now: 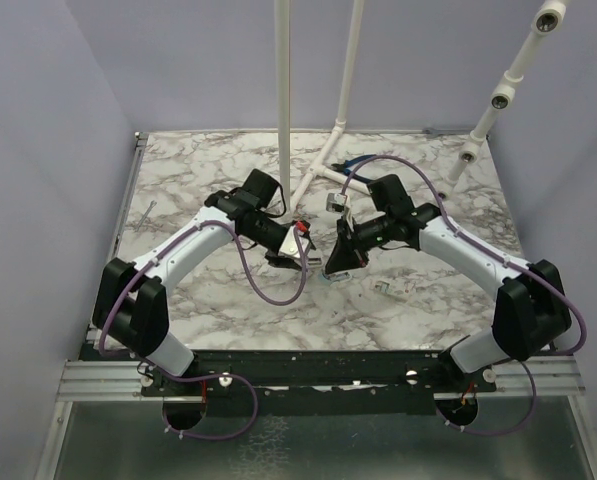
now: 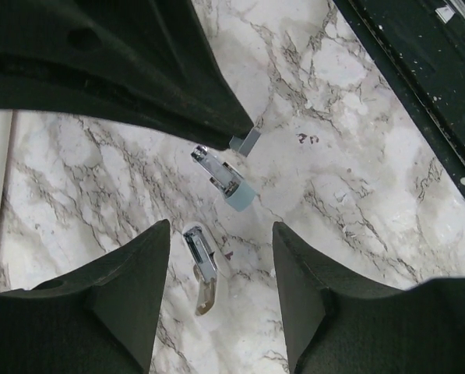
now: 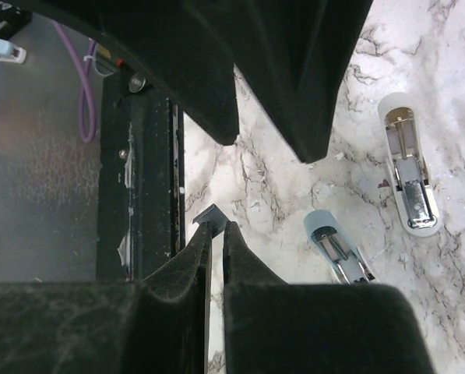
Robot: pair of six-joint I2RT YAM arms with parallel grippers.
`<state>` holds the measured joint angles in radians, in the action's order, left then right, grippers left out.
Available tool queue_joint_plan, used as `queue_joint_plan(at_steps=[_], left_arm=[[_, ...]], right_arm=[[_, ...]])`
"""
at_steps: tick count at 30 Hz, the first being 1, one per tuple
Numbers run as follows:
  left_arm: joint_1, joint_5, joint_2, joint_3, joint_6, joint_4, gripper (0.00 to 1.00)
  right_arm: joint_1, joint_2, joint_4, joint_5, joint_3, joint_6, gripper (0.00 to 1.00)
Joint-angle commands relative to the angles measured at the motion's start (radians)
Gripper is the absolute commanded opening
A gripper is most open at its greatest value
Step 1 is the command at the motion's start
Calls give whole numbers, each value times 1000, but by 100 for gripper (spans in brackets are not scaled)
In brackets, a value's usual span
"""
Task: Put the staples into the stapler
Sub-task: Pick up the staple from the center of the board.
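The right hand [image 3: 216, 227] pinches narrowly on a small grey strip [image 3: 213, 213], apparently the staples, well above the marble counter [image 3: 294, 195], while the left hand [image 2: 220, 227] hangs with its fingers spread wide and empty. The pale blue-green stapler [image 3: 331, 236] lies opened on the counter near the strip, a white stapler [image 3: 407, 179] beyond it. Loading looks under way: next, the strip must be lined up with the stapler's open channel and slid in.
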<state>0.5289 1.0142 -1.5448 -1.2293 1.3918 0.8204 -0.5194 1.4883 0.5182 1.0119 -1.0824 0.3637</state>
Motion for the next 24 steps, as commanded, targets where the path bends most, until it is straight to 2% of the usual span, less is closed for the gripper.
queue_joint_plan(at_steps=[1, 11, 18, 24], left_arm=[[34, -3, 8, -61, 156, 72, 57], [120, -106, -16, -80, 166, 75, 48], [130, -127, -19, -81, 165, 74, 46], [156, -168, -32, -77, 140, 56, 40]], right_arm=[[10, 37, 8, 81, -8, -20, 6], [26, 81, 7, 136, -27, -45, 6], [53, 90, -23, 171, -12, -81, 5], [70, 103, -32, 191, -14, -94, 5]])
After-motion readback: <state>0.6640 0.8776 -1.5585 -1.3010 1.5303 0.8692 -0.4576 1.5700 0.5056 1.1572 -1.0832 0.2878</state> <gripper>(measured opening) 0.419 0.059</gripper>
